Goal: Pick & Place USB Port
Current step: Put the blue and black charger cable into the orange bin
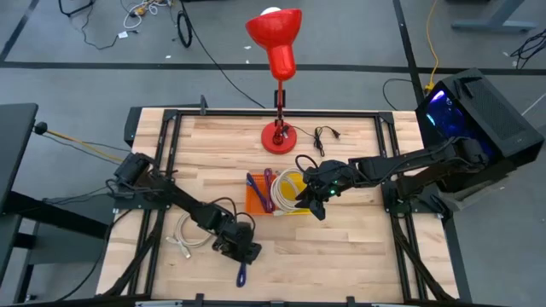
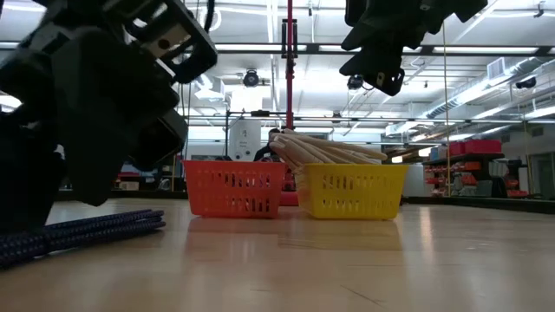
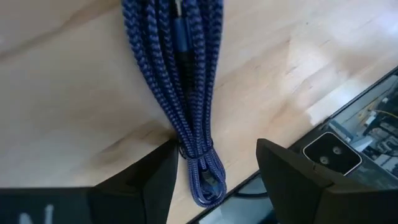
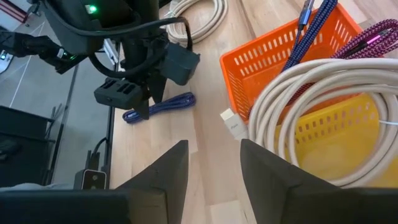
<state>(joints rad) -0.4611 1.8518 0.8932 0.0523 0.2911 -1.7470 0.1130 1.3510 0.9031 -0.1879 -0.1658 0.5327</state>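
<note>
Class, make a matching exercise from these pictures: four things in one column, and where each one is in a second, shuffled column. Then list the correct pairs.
Things
1. blue braided cable
2. beige cable coil
3. red lamp
4. left hand

Places
A. in the yellow basket
B. at the table's far edge
C. flat on the table's near side
D. over the blue cable, fingers open

Pairs: 1-C, 2-A, 3-B, 4-D

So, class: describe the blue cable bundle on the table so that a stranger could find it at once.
Start at the orange basket, then move toward the table's near edge. The left gripper hangs open over a bundled blue braided cable lying flat on bare wood. Unlike the loose white cable nearby, it is dark and tightly folded.
</note>
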